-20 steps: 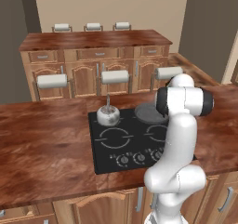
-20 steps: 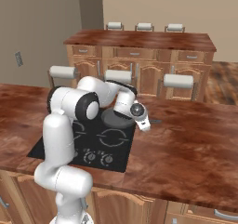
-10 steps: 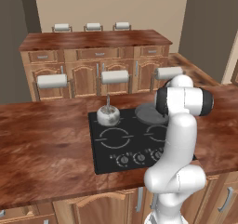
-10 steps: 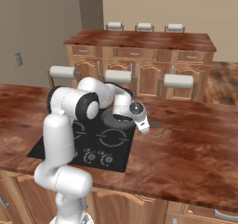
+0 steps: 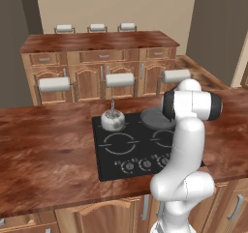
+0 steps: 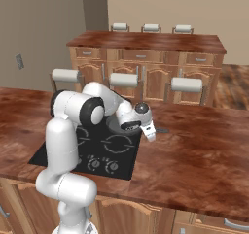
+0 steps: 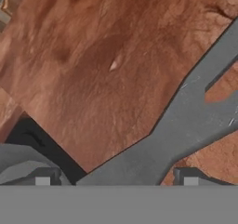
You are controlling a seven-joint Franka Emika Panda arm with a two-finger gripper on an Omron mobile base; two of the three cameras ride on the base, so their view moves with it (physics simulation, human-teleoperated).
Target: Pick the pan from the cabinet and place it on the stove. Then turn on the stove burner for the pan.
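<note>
Hand view: pan handle between spread jaws, untouched, over countertop.

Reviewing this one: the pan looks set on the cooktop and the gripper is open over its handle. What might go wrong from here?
1. The open gripper sits low by the pan handle; pulling away sideways may catch it and drag the pan off its ring.
2. The handle sticks out over the wooden counter, so a swinging arm might knock it.
3. The knobs sit close together near the stove front edge; the wrong one might get turned, heating the kettle instead.
</note>
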